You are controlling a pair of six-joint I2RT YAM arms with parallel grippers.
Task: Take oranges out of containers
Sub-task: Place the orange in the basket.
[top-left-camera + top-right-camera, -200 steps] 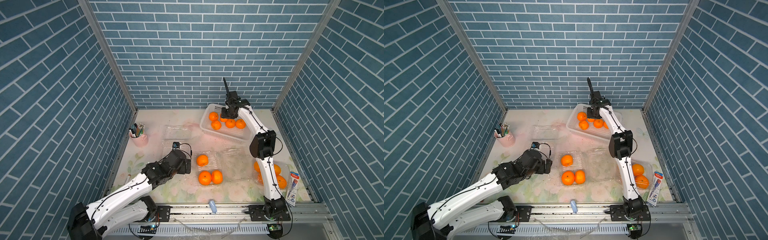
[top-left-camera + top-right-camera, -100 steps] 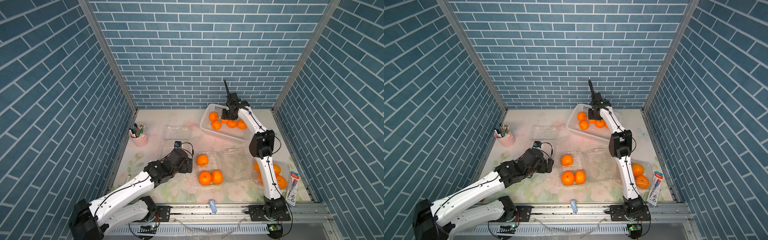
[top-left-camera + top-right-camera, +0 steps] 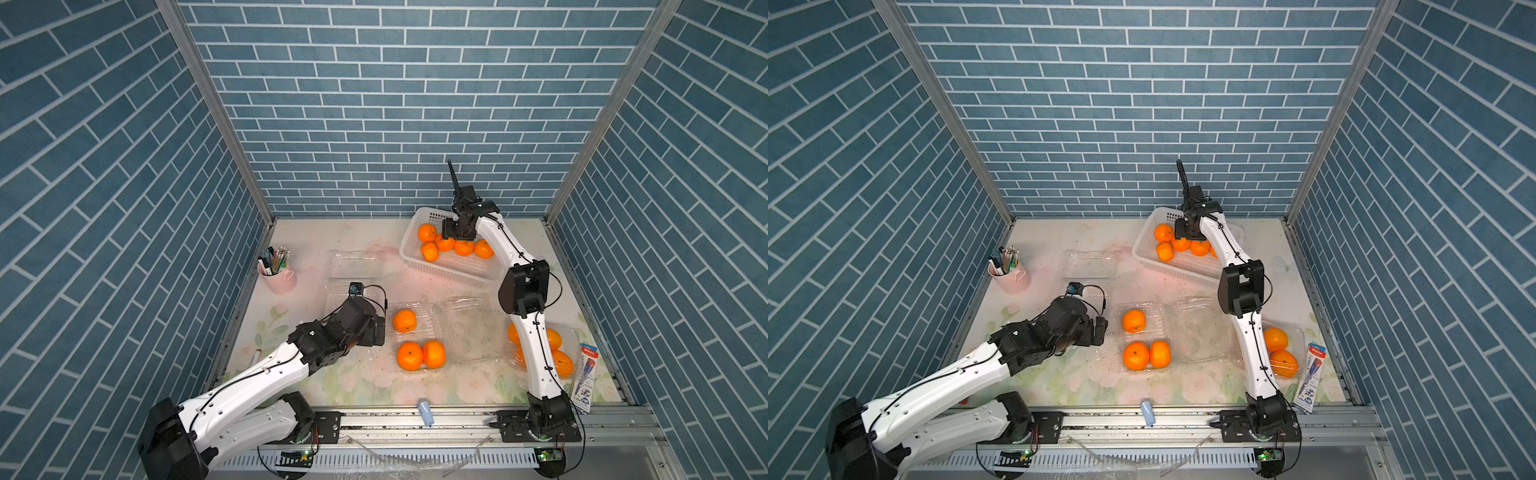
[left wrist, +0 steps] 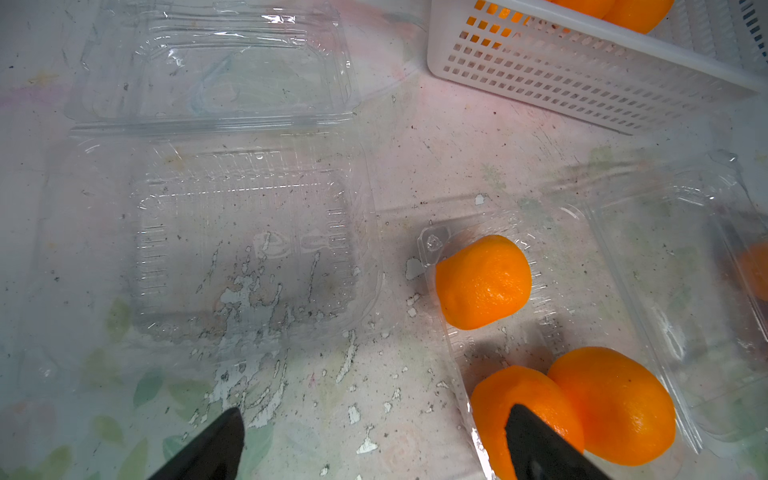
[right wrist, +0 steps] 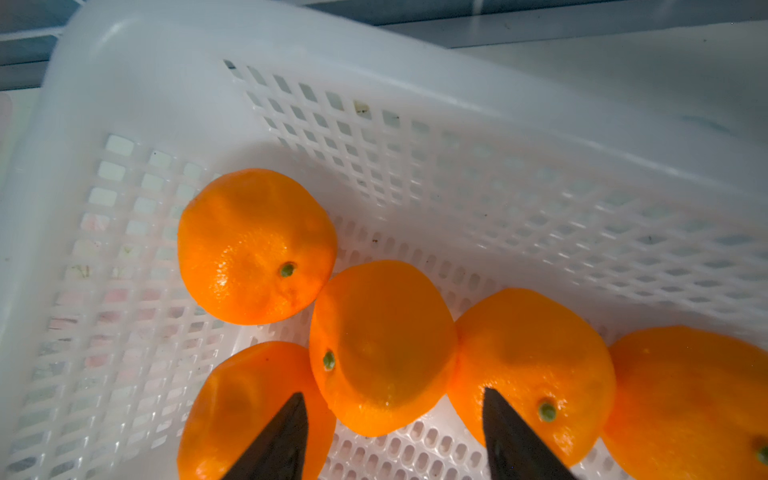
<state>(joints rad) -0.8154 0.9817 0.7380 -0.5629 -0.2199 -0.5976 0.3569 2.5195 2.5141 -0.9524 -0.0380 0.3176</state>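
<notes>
Right wrist view: five oranges lie in the basket, the right gripper parted just above them, holding nothing. Three more sit in an open container; the left gripper gapes wide beside it, empty.

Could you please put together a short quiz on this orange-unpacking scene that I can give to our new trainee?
1. How many oranges lie in the white basket?
2. True or false: the clear box nearest the pink cup is empty.
3. Which arm's gripper hangs over the basket?

Key
1. Five.
2. True.
3. The right gripper, with its jaws apart.
</notes>
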